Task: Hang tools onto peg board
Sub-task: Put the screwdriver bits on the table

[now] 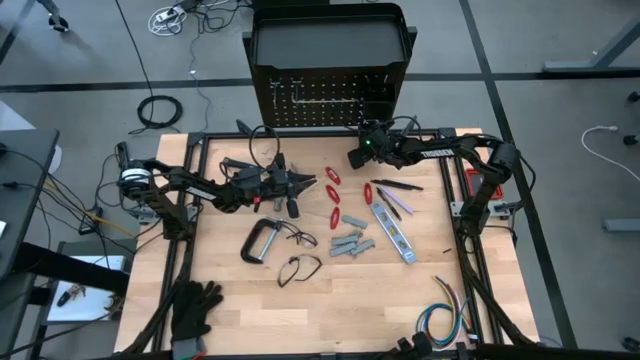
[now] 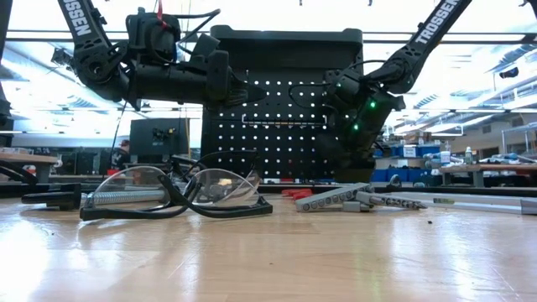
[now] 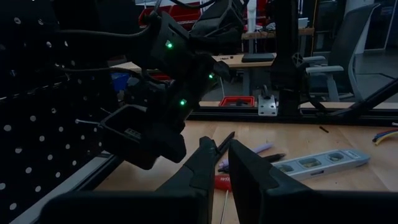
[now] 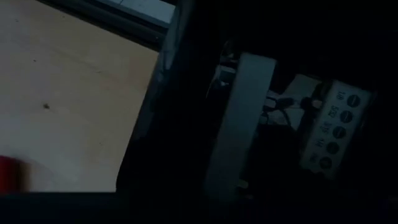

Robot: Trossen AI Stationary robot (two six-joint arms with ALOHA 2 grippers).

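Note:
The black peg board (image 1: 330, 90) stands upright at the table's far edge, with silver hooks (image 2: 281, 120). My right gripper (image 1: 358, 155) is close against the board's foot; it also shows in the left wrist view (image 3: 140, 134). Its wrist view is dark and shows a pale grey bar (image 4: 239, 124) close ahead. My left gripper (image 3: 222, 168) hovers above the table left of centre (image 1: 298, 185), pointing toward the right gripper, open by a narrow gap and empty. Red-handled tools (image 1: 333, 193), a grey C-clamp (image 1: 262, 240), grey pieces (image 1: 350, 245) and a silver bar (image 1: 393, 232) lie flat on the table.
Safety glasses (image 1: 300, 268) lie near the table's middle and stand close in the low view (image 2: 180, 193). Black gloves (image 1: 195, 305) lie at the near left corner and a coloured wire bundle (image 1: 445, 310) at the near right. Bare wood lies between them along the near edge.

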